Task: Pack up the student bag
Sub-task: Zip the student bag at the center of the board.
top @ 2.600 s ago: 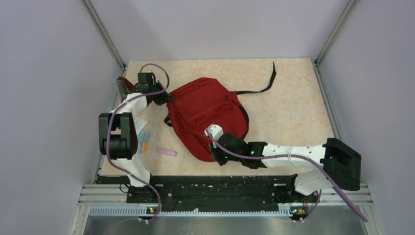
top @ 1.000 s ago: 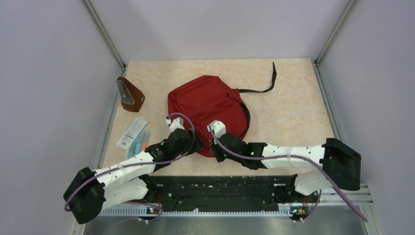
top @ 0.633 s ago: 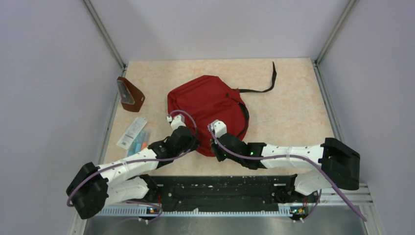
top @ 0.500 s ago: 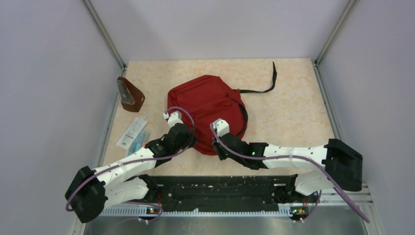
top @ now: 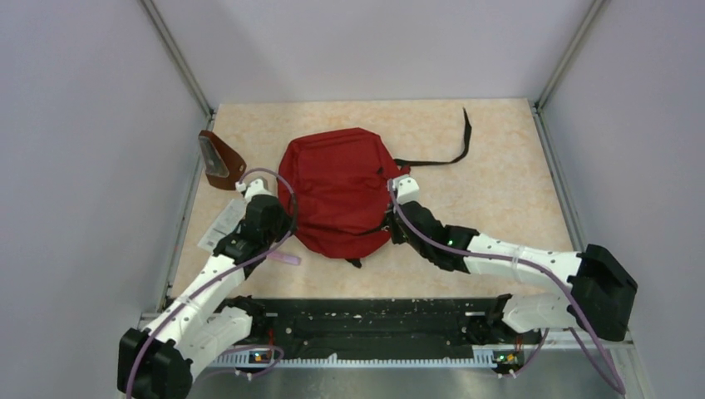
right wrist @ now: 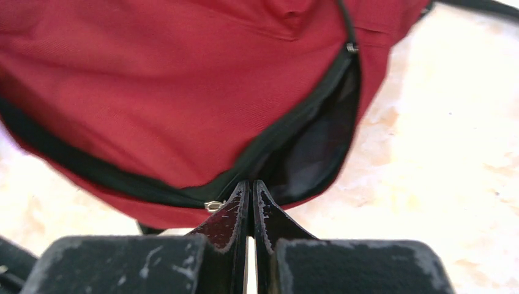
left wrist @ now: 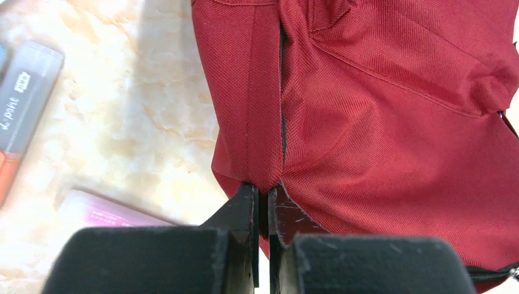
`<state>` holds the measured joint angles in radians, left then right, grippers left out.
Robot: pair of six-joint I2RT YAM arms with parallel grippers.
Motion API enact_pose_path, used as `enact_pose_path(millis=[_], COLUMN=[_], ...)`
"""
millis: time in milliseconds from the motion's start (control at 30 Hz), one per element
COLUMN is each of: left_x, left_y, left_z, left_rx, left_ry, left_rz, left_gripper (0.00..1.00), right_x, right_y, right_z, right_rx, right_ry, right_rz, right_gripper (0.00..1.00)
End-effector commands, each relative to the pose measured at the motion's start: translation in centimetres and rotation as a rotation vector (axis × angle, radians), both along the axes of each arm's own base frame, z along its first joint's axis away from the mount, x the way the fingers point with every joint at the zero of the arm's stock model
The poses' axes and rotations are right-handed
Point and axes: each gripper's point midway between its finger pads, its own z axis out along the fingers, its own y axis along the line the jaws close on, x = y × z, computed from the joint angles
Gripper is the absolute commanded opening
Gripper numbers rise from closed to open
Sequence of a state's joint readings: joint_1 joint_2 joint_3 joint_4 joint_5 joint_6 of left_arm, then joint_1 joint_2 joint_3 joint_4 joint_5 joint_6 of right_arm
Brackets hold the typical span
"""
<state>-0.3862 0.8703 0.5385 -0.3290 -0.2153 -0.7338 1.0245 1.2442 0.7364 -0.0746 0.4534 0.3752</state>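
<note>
On the bench (top: pixel 499 166), left of centre, just clamped student bag (top: pixel 337 195) seam in left end effector (left wrist: pixel 262 196); zipper mouth (right wrist: pixel 318 141) rim pinched in right end effector (right wrist: pixel 251 190); mostly closed, gaping only at its right side.

Left tool (left wrist: pixel 262 195): closed onto the edge of the large dark-red fabric backpack (top: pixel 337 191).
Backpack: about as wide as before, barely shifted.

Dark lettering on the grey pack (left wrist: pixel 23 82) — too blurred to read.
</note>
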Motion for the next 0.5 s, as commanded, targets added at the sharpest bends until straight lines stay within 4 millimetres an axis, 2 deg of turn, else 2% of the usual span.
enact_pose_path(millis=[0, 133, 167, 267, 300, 400, 467], left_x=[1.5, 1.7, 1.7, 1.7, 1.8, 1.8, 1.4], left_y=[3.1, 3.3, 3.0, 1.8, 1.4, -0.6, -3.1], left_z=[3.5, 4.5, 4.8, 6.6, 7.4, 10.2, 12.1], left_rx=[0.098, 0.118, 0.132, 0.150, 0.153, 0.184, 0.218], left_ry=[-0.090, -0.111, -0.118, -0.145, -0.167, -0.258, -0.332], left_rz=[0.057, 0.036, -0.001, -0.105, -0.131, -0.221, -0.310], left_gripper=[0.00, 0.01, 0.06, 0.37, 0.43, 0.50, 0.55], right_x=[2.2, 3.2, 3.0, 2.2, 1.9, 1.1, 0.8], right_y=[-3.2, -4.0, -3.8, -2.9, -2.8, -2.5, -2.5], right_z=[0.4, 0.6, 0.8, 1.5, 1.7, 2.2, 2.5], right_rx=[-0.031, -0.006, -0.005, 0.018, 0.027, 0.054, 0.068], right_ry=[-0.036, -0.029, -0.034, -0.035, -0.033, -0.028, -0.027], right_rz=[-0.070, -0.070, -0.047, 0.036, 0.054, 0.095, 0.104], right_gripper=[0.00, 0.00, 0.00, 0.00, 0.00, 0.00, 0.00])
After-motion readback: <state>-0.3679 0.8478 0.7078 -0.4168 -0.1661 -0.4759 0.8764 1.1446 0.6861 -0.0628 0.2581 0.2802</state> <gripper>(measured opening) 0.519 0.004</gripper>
